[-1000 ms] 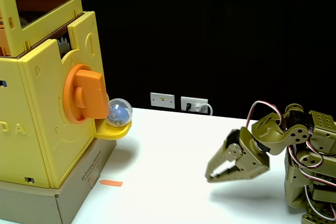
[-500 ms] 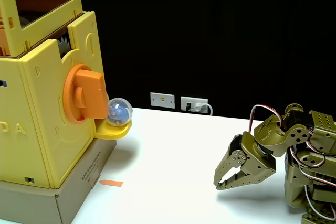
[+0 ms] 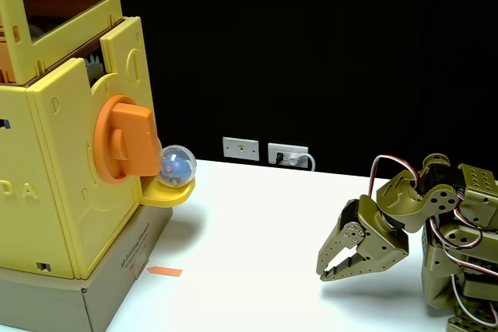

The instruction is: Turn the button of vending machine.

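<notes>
The tall yellow vending machine (image 3: 62, 169) stands at the left of the fixed view, with a clear window panel at its top. Its orange button (image 3: 124, 140), a round knob with a thick bar across it, sticks out of the right-facing side. A clear capsule ball (image 3: 176, 166) rests on the yellow tray (image 3: 167, 192) just below the knob. My olive-green gripper (image 3: 324, 274) hangs low over the white table at the right, far from the knob, pointing down and left. Its jaws are nearly together with nothing between them.
The machine sits on a grey cardboard base (image 3: 93, 293). A small orange marker (image 3: 164, 271) lies on the white table (image 3: 249, 262) beside the base. Wall sockets (image 3: 264, 151) sit at the table's back edge. The arm's body (image 3: 459, 254) fills the right corner.
The gripper pulled back to the right and tipped downward from one second ago to half a second ago. Since then it has stayed still. The machine, knob and ball are unchanged.
</notes>
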Motion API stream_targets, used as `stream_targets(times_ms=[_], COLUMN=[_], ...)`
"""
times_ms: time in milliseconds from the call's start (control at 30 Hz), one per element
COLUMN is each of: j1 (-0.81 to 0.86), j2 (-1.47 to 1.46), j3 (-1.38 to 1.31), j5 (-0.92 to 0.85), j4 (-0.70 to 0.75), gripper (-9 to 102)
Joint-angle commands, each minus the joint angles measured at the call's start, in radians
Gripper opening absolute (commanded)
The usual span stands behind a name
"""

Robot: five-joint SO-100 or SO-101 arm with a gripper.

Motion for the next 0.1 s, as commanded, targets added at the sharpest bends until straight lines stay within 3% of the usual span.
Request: stream_targets(times_ms=[0, 67], j1=[-0.009, -0.009], j2=[0.141, 0.141], j3=[0.051, 0.051], j5=[0.002, 0.002], j4=[-0.015, -0.015], gripper=[-1, -1])
